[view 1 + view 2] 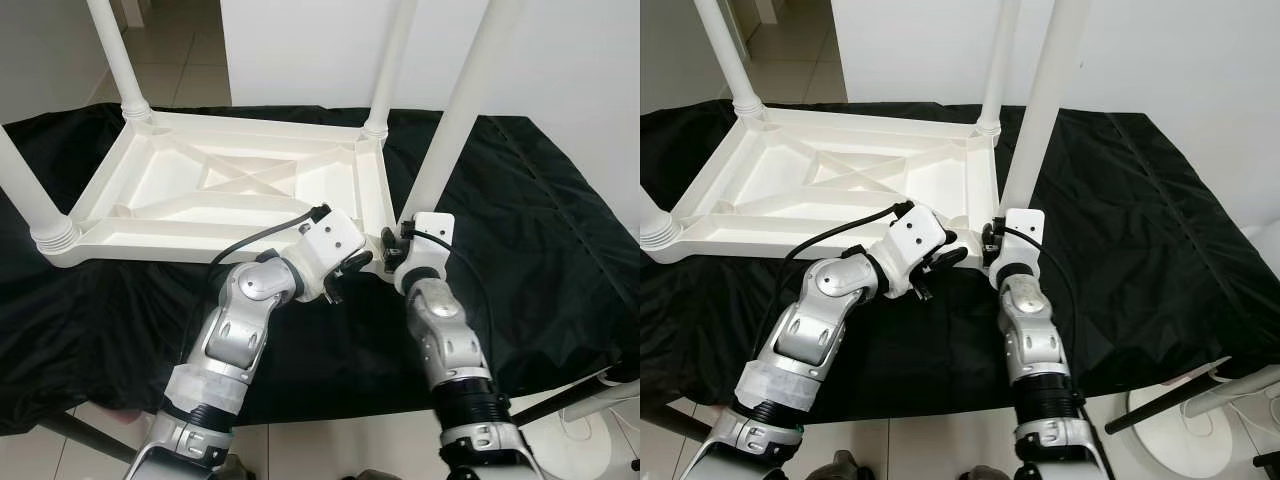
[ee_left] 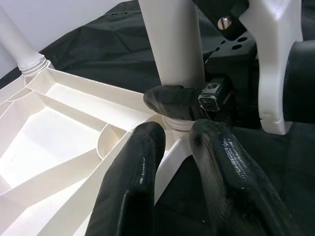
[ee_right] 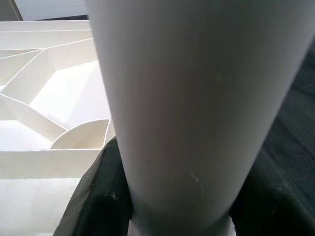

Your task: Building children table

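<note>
1. White plastic tabletop (image 1: pixel 230 185) is lying upside down on a black cloth (image 1: pixel 540 220), ribbed underside facing up, sitting around the 10-to-12 o'clock part of the head view.
2. All four legs are standing up out of the corner sockets: far-left leg (image 1: pixel 115 55) at 11 o'clock, far-right leg (image 1: pixel 390 60) at 12, near-left leg (image 1: pixel 30 205) out at 9, and the near-right leg (image 1: pixel 455 110) running up toward 1 o'clock.
3. Right claw (image 1: pixel 992 245) is wrapped around the near-right leg right down at its base, just above the socket. In its wrist view the fingers (image 3: pixel 106 196) sit on both sides of the white tube, so it's pinching that leg.
4. Left claw (image 1: pixel 350 270) is reaching in from 7 o'clock to the same near-right corner. Its two fingers (image 2: pixel 135 182) are spread a bit, hovering over the tabletop's rim just beside the leg base, holding nothing.
5. The two claws are practically touching at that corner.
6. Pale tiled floor (image 1: pixel 170 45) shows past the far edge of the cloth.
</note>
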`<state>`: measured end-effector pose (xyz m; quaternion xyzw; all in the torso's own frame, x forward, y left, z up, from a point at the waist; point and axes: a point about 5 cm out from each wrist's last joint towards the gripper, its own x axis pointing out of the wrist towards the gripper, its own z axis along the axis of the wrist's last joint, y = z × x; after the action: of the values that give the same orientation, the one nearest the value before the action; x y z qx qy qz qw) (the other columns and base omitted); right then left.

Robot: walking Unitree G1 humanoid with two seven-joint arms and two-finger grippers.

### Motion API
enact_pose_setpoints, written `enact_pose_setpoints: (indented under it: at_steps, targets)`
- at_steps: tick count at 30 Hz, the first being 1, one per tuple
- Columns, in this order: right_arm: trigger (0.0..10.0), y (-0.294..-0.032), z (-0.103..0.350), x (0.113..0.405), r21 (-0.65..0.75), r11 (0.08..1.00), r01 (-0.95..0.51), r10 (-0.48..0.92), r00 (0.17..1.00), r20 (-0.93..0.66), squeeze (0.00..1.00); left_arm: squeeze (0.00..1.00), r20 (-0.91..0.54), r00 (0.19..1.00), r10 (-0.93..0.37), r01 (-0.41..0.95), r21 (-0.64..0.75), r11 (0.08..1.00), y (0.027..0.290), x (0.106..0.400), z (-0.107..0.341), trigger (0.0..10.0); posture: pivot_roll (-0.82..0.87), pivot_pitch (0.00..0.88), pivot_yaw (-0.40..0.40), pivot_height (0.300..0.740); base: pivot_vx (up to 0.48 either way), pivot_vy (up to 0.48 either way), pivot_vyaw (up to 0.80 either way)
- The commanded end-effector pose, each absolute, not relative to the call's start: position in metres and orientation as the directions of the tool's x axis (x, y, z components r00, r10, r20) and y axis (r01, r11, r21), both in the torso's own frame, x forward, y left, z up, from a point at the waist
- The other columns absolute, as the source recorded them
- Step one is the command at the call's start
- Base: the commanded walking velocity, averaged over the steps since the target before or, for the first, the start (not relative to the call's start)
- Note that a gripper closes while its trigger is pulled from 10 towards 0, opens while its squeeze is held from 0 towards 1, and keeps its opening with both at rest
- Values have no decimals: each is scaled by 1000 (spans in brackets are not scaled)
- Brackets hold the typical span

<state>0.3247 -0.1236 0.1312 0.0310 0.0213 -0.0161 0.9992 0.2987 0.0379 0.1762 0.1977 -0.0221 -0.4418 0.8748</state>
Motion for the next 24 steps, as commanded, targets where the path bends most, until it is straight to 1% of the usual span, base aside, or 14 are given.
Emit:
enact_pose_setpoints:
  at_steps: [1, 7, 9, 10, 12, 15, 18, 19, 20, 23, 24]
  targets:
    - [10000, -124, 119, 320, 53, 998, 33, -27, 993, -113, 0, 0, -82, 713, -697, 667, 386, 637, 40, 304, 179, 10000, -69, 0, -32, 740, 0, 0, 0]
    - [10000, -134, 121, 318, 24, 998, 51, -48, 992, -116, 0, 0, -81, 716, -693, 664, 385, 641, 41, 304, 179, 10000, -67, 0, -36, 740, 0, 0, 0]
    - [10000, -134, 123, 317, 12, 999, 32, -31, 994, -104, 0, 0, -78, 720, -690, 660, 384, 646, 41, 304, 179, 10000, -66, 0, -36, 740, 0, 0, 0]
    - [10000, -135, 125, 316, 19, 1000, 19, -17, 996, -91, 1000, 0, -77, 721, -688, 659, 383, 647, 42, 305, 180, 10000, -71, 0, -31, 740, 0, 0, 0]
    - [10000, -140, 128, 316, 28, 999, -18, 20, 998, -61, 1000, 0, -77, 723, -687, 658, 382, 649, 42, 305, 180, 10000, -75, 0, -26, 740, 0, 0, 0]
    - [10000, -141, 129, 316, 30, 999, -27, 28, 998, -58, 1000, 0, -77, 723, -687, 658, 381, 649, 42, 305, 180, 10000, -75, 0, -26, 740, 0, 0, 0]
    - [10000, -154, 130, 315, -4, 996, -95, 94, 995, -36, 1000, 0, -77, 721, -688, 659, 382, 648, 42, 306, 180, 10000, -76, 0, -23, 740, 0, 0, 0]
    - [10000, -154, 130, 315, -4, 996, -95, 94, 995, -36, 1000, 0, -77, 721, -688, 659, 382, 648, 42, 306, 180, 10000, -76, 0, -23, 740, 0, 0, 0]
    - [10000, -167, 131, 319, -23, 992, -126, 125, 992, -34, 1000, 0, -77, 722, -688, 658, 383, 648, 42, 307, 181, 10000, -79, 0, -18, 740, 0, 0, 0]
    - [10000, -174, 131, 321, -49, 990, -135, 134, 990, -37, 1000, 0, -76, 722, -688, 658, 385, 648, 42, 307, 182, 10000, -79, 0, -18, 740, 0, 0, 0]
    - [10000, -176, 131, 323, -61, 982, -176, 174, 984, -44, 0, 0, -76, 721, -688, 658, 386, 647, 42, 308, 182, 10000, -78, 0, -15, 740, 0, 0, 0]
